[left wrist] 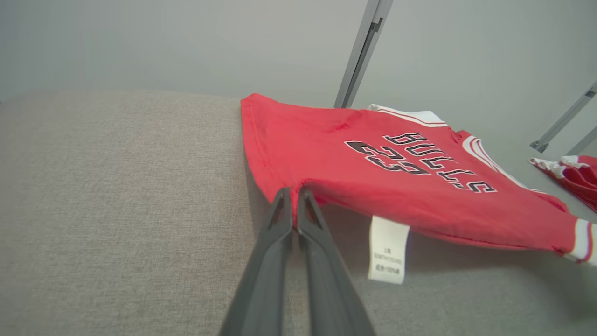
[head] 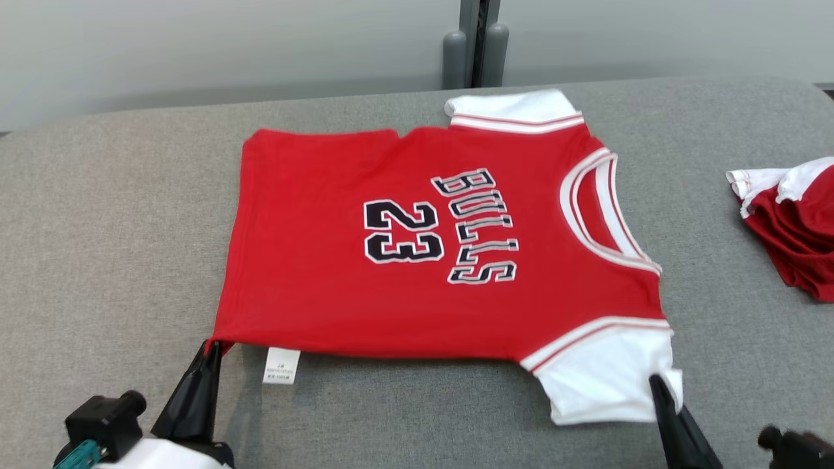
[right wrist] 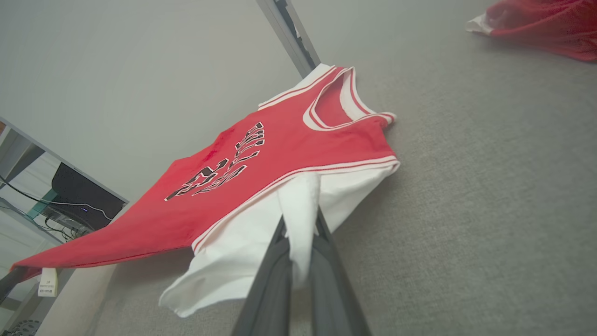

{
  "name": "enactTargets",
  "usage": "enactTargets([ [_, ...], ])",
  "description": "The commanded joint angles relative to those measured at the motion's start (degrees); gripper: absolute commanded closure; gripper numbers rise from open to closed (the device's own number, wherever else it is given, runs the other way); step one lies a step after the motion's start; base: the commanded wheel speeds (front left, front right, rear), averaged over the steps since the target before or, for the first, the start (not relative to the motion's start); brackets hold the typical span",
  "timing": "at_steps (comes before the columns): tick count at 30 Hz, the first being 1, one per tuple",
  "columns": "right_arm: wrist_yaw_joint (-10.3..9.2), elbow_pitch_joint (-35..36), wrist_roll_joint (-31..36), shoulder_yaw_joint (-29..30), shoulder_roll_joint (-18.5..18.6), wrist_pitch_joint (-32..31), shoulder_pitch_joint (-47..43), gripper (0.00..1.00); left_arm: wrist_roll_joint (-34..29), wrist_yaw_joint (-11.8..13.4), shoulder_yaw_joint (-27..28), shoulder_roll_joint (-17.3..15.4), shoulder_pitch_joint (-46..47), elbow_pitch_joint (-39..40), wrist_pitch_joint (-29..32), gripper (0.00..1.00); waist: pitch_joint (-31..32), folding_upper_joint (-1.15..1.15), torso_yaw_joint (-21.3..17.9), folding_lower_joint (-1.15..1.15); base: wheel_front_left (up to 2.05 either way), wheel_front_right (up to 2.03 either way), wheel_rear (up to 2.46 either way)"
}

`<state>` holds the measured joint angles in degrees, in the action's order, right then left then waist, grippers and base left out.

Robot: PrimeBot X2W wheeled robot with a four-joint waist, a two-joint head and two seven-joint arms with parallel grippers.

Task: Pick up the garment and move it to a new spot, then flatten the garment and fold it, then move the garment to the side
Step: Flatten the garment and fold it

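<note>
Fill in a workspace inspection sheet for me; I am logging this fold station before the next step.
surface: grey fabric-covered table.
job's things: red jersey with white sleeves, print up, near edge lifted off the table; care label hangs from its hem.
clutter: second red-and-white garment bunched at the robot's right.
grippers: left gripper shut on the jersey's hem corner; right gripper shut on its near white sleeve.
cables: dark cables by a black device beyond the table.
surroundings: pale wall, metal post behind the table.

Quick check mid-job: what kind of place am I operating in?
Probably a lab or test room for garment folding: a wide grey fabric-covered table, a plain grey wall with a metal upright, and a heap of red-and-white garments at the right.
</note>
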<state>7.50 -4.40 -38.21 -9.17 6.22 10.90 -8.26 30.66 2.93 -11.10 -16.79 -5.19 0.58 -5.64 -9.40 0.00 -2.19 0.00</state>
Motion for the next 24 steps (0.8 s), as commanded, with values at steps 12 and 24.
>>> enactTargets([
  [12,0.00,10.90,5.07,3.12,-3.08,-8.54,-13.52,1.00,-1.01,7.26,2.10,-4.25,-13.64,17.04,8.64,1.00,3.17,0.00,-0.54,0.00,0.00,0.00,0.00],
  [24,-0.01,13.46,4.43,7.00,-3.16,-8.97,-11.93,1.00,0.43,8.49,2.05,-5.89,-14.63,21.15,14.18,1.00,1.16,0.00,-0.76,0.00,0.00,0.00,0.00],
])
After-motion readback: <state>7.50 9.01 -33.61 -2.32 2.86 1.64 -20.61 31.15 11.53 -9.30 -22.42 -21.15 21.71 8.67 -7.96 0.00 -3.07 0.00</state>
